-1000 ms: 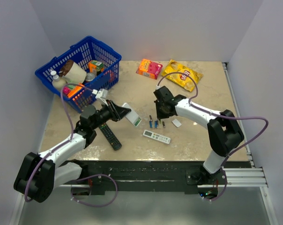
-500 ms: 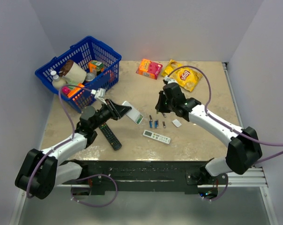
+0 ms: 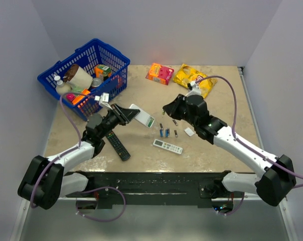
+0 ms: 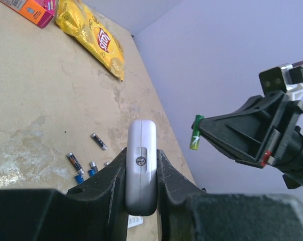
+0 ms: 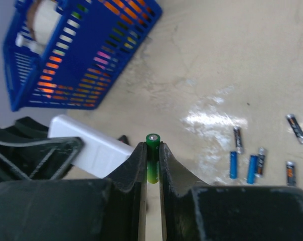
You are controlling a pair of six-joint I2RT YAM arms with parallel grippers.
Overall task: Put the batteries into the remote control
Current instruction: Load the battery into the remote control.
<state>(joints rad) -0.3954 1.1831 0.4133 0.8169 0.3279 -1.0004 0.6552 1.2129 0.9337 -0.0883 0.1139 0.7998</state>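
Pale lilac walls close in a beige stone-pattern table (image 3: 146, 95), and a slim white remote (image 3: 167, 146) lies flat near its front middle; I give all places from this slim remote.

Far to the left of it and further back, a blue basket (image 3: 119, 80) full of groceries sits at the table corner. A long black remote (image 3: 117, 144) lies to the left of the slim one, at an angle.

Up and to the left of the slim remote, the left gripper (image 4: 141, 155) is clenched on the short white remote control (image 3: 143, 116). It holds the remote control by its two flat faces and off the table. In the left wrist view the rounded end of it sticks out past the fingers.

Just behind the slim remote, several loose batteries (image 3: 166, 132), blue and dark, lie close together on the table. A small white piece (image 3: 189, 132) lies behind the slim remote and a little to the right, beside these cells.

Above this group, the right gripper (image 3: 166, 108) points toward the remote control but is apart from it. Its fingers are pressed on a green battery (image 5: 152, 145), with the top of the cell standing out beyond the tips.

Far behind the slim remote, near the back wall, an orange and pink box (image 3: 159, 73) lies, and a yellow chips bag (image 3: 194, 79) is to the right of the box.
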